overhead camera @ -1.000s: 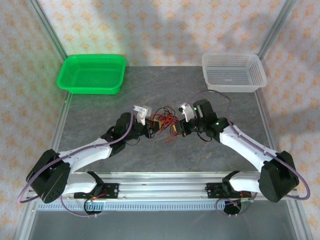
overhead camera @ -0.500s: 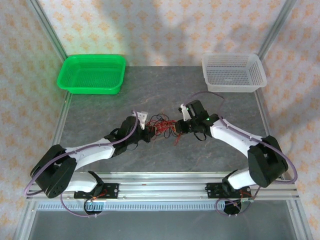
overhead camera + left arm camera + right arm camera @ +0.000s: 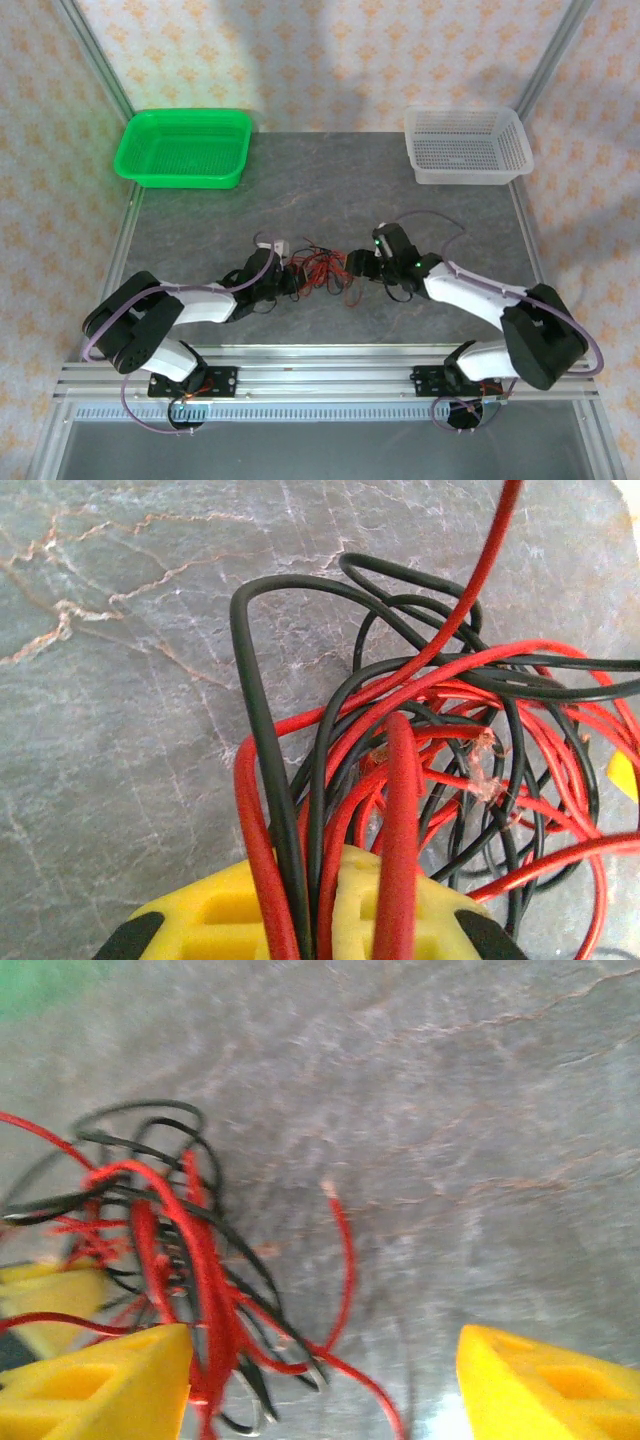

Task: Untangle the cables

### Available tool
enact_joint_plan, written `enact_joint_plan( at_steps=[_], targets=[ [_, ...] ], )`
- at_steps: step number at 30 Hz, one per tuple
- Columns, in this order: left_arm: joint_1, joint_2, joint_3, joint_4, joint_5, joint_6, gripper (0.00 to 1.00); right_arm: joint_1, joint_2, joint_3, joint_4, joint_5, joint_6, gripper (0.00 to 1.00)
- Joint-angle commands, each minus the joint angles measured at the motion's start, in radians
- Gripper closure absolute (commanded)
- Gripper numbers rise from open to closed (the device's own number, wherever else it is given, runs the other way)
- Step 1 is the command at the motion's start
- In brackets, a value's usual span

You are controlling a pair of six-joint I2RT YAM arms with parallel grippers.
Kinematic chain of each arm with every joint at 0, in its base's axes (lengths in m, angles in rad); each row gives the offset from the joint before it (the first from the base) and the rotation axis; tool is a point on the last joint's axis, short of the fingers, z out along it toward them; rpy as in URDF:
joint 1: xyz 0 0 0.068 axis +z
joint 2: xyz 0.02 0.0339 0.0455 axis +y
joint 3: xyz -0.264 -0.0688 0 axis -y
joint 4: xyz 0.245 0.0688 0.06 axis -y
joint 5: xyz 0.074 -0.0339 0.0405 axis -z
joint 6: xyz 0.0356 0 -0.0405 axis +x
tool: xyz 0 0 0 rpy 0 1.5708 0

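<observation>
Operator: Where are the cables (image 3: 318, 268)?
Spotter: On the table (image 3: 400, 200), between your arms. The left gripper (image 3: 318, 885) is clamped on them — the right gripper (image 3: 320, 1380) gapes wide, empty, with the cables off-centre, to one side of its gap.

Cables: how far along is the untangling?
Done: nothing visible. The cables are one red-and-black knot on the table, with no strand separated. In hand: the left gripper is shut on a bundle of strands at the knot's edge; the right gripper is open beside the knot, holding nothing. Left: essentially all of it, pulling each strand free.
</observation>
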Motion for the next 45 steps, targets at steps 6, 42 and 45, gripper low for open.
enact_joint_plan(
  at_steps=[6, 42, 45],
  targets=[
    [0.010, -0.023, -0.037, 0.085, 0.004, -0.197, 1.00, 0.173, -0.085, -0.120, 0.188, 0.256, 0.419, 0.19],
    [0.006, -0.079, 0.086, -0.274, -0.153, 0.080, 1.00, 0.186, 0.183, 0.091, -0.061, 0.557, -0.144, 1.00],
    [0.006, -0.096, 0.154, -0.385, -0.241, 0.145, 1.00, 0.186, 0.200, 0.133, -0.139, 0.484, -0.272, 1.00]
  ],
)
